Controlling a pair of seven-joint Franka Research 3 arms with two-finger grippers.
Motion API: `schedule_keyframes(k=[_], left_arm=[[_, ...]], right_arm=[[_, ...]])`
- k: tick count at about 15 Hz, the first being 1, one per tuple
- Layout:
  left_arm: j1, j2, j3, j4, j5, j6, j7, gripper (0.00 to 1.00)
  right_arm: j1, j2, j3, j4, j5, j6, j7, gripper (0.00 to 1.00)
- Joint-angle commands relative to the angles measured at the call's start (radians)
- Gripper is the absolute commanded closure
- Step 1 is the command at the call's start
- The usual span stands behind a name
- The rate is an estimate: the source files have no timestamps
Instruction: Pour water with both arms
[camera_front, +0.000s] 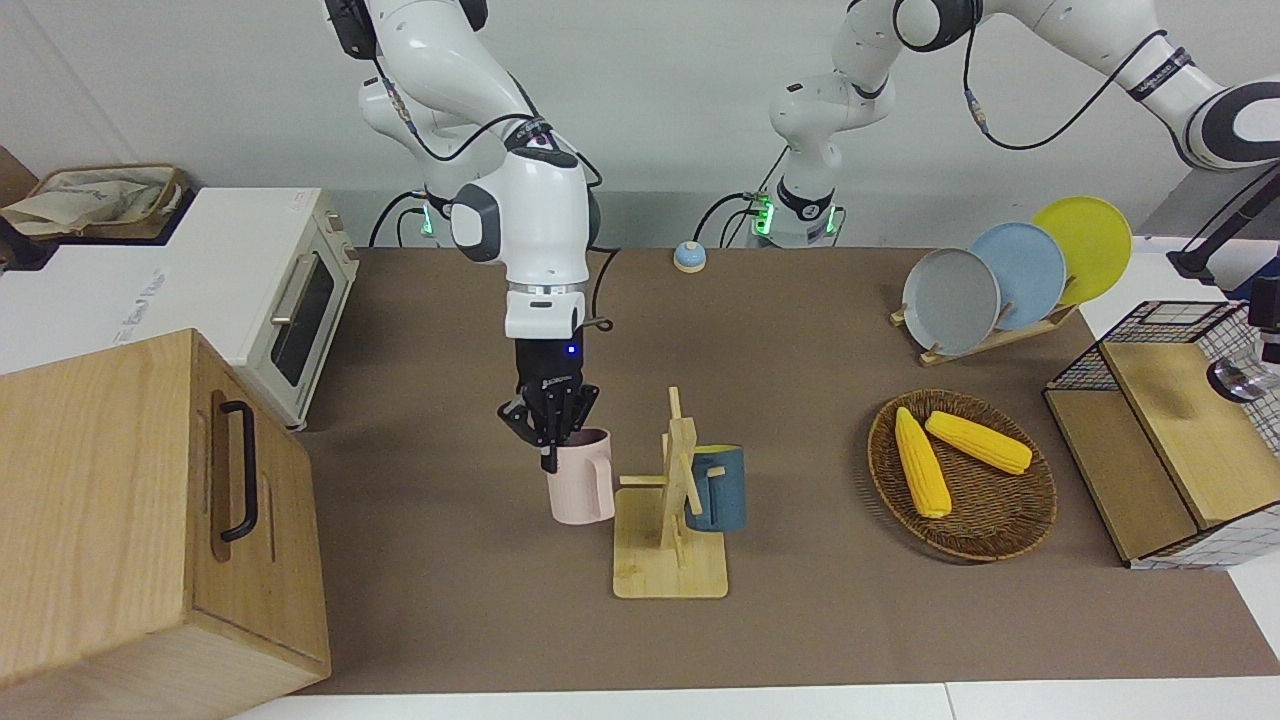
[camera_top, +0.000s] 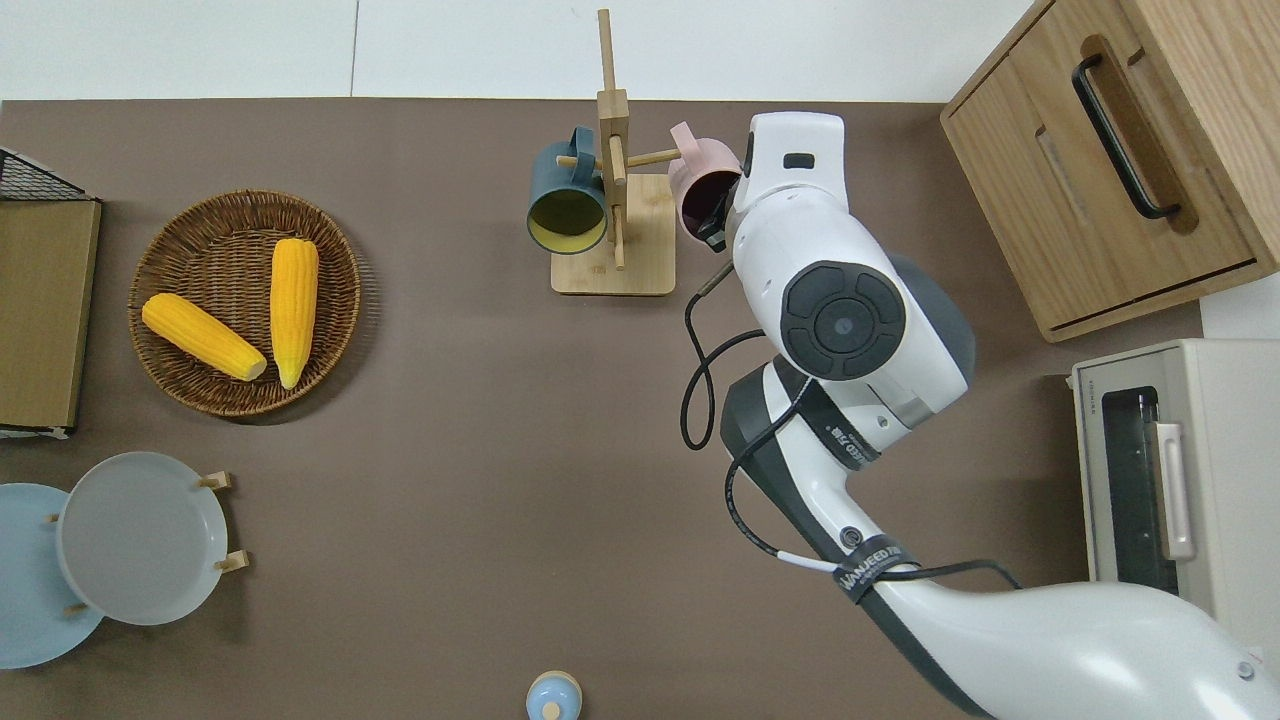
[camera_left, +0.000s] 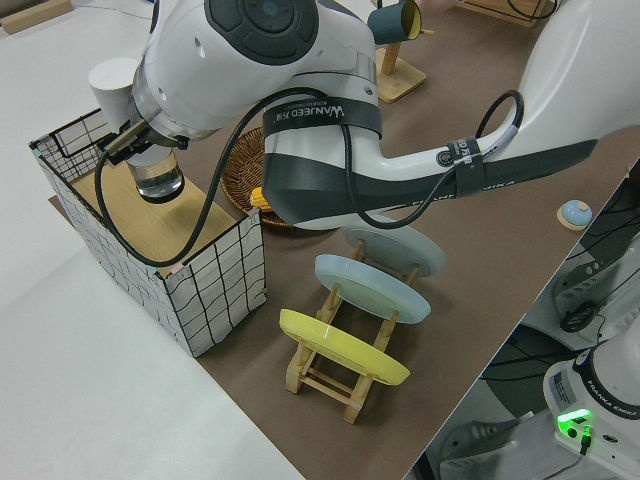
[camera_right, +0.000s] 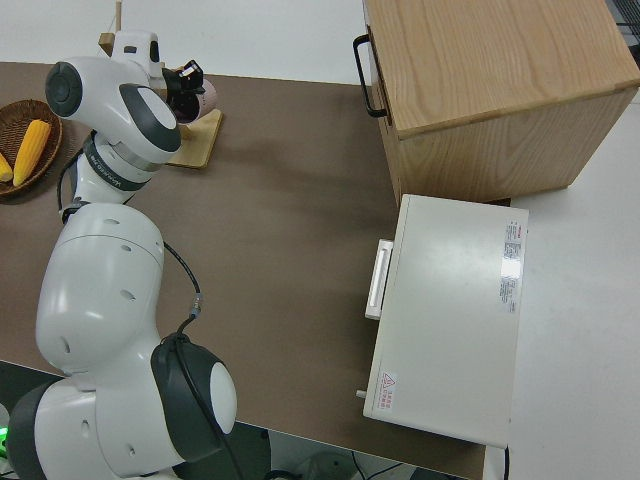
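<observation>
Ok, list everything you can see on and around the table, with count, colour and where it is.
Pink mug: 1, held just off the wooden mug rack, right-arm side.
Blue mug: 1, yellow inside, rack's opposite peg.
Corn cobs: 2, yellow, in the wicker basket.
Plates: 3, grey, blue, yellow, in a wooden stand near the robots.
Bell: 1, blue, between the arm bases.
Toaster oven: 1, white, right arm's end.
Wooden cabinet: 1, beside the oven.
Wire crate: 1, left arm's end.
Right gripper: black, at the pink mug's rim.
Left gripper: over the crate, holding a clear glass.
</observation>
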Motion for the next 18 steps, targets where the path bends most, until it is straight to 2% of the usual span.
schedule_keyframes(k=[1, 5, 7, 11, 15, 16, 18], left_arm=[[0.004, -0.058, -0.003, 0.017, 0.07, -0.061, -0.07, 1.0], [-0.005, -0.101, -0.003, 0.017, 0.127, -0.096, -0.124, 1.0], [-0.009, -0.122, -0.006, 0.017, 0.15, -0.108, -0.142, 1.0], [-0.011, -0.17, -0.014, 0.017, 0.205, -0.145, -0.203, 1.0], [-0.035, -0.23, -0.035, 0.01, 0.304, -0.18, -0.3, 1.0], [-0.036, -0.248, -0.058, 0.006, 0.343, -0.186, -0.335, 1.0], [-0.036, -0.269, -0.08, 0.002, 0.392, -0.208, -0.373, 1.0]], right_arm=[[-0.025, -0.085, 0.014, -0.064, 0.011, -0.056, -0.055, 1.0], [-0.057, -0.134, 0.014, -0.111, 0.011, -0.073, -0.096, 1.0], [-0.075, -0.165, 0.014, -0.16, 0.011, -0.064, -0.115, 1.0], [-0.106, -0.186, 0.008, -0.193, 0.008, -0.061, -0.147, 1.0], [-0.12, -0.257, -0.001, -0.283, 0.012, -0.073, -0.144, 1.0], [-0.12, -0.28, -0.006, -0.294, 0.023, -0.114, -0.145, 1.0], [-0.115, -0.306, -0.006, -0.288, 0.165, -0.217, -0.147, 1.0]])
